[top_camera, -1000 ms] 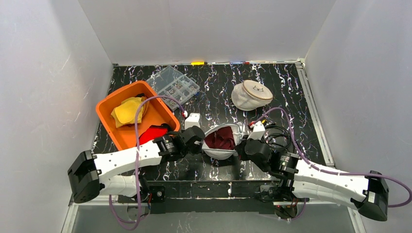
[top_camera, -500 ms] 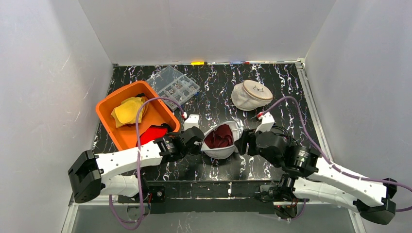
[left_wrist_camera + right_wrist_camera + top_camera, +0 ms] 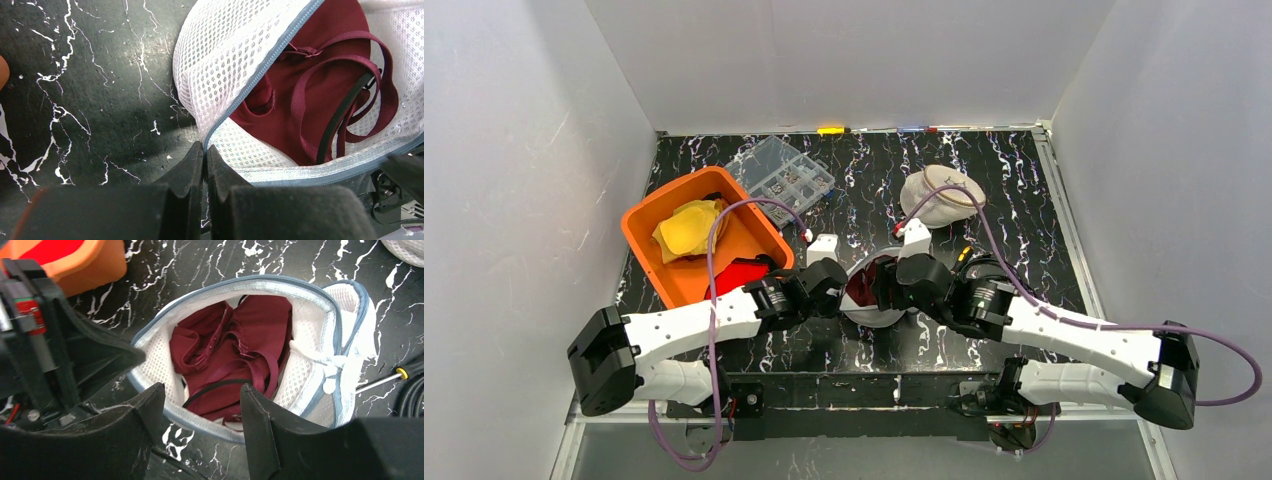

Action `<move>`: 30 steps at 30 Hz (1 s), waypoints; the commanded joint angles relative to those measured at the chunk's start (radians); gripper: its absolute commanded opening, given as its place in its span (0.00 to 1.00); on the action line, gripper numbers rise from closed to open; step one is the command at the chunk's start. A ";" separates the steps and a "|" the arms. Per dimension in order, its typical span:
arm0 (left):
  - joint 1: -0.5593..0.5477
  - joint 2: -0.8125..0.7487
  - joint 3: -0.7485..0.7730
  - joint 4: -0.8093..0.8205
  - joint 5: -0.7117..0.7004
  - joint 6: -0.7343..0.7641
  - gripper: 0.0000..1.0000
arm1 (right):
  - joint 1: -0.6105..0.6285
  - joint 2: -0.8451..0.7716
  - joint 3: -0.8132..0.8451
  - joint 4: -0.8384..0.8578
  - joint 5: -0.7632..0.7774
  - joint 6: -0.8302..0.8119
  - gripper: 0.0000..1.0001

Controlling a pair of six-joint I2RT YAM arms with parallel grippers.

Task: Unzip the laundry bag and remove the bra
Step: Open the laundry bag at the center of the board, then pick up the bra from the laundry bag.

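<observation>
Black marble-patterned tabletop (image 3: 864, 170) fills the floor of a white-walled booth. Far left on it sits an orange plastic bin (image 3: 746, 236) holding a crumpled yellow cloth (image 3: 687, 228) and something red (image 3: 739, 274) at its near corner. Just behind the bin lies a clear plastic compartment box (image 3: 781, 175) of small parts.

Near the front edge, the left gripper (image 3: 205, 150) reaches in from the left, its fingers pressed together on the rim of the white mesh laundry bag (image 3: 225, 65), right where the grey-blue zipper tape turns a corner, well above the table. The bag lies in the middle of the table between the two arms, its zipper undone and its mouth gaping wide. The dark red bra (image 3: 320, 65) is inside, straps looped over the cups, with a thin black strip across it.

The right gripper (image 3: 202, 392) hangs over the bag's mouth with its fingers spread apart, nothing between them. Behind it, towards the back right, rests a second round white mesh bag (image 3: 941, 196), zipped and well apart from the open one. A coil of black cable (image 3: 994, 272) lies just right of the open bag.
</observation>
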 commanded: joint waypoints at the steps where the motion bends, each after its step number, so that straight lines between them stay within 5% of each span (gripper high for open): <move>1: 0.006 0.006 0.018 -0.016 0.019 0.010 0.00 | -0.004 0.045 -0.042 0.104 0.105 -0.030 0.65; 14: 0.005 0.038 -0.091 0.128 0.125 0.005 0.00 | -0.004 -0.119 -0.327 0.142 0.100 0.138 0.77; 21: 0.005 0.046 -0.085 0.148 0.149 0.030 0.00 | -0.004 -0.184 -0.294 0.136 0.122 0.146 0.82; 30: 0.005 0.042 -0.057 0.129 0.154 0.028 0.00 | -0.005 -0.064 -0.276 0.207 0.220 0.187 0.79</move>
